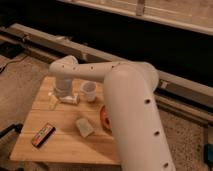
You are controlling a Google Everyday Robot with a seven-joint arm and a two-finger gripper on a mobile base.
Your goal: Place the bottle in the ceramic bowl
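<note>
The white bottle (70,99) lies on its side on the left part of the wooden table (60,145), with a white cap pointing left. My gripper (62,93) hangs just above and behind the bottle's left end. The orange-brown ceramic bowl (103,118) sits to the right of the bottle. My white arm covers most of it, and only its left rim shows.
A short translucent white cup (89,91) stands just right of the bottle. A flat pale packet (85,127) lies in the table's middle. A dark bar with red edges (42,134) lies at the front left. Dark rails run behind the table.
</note>
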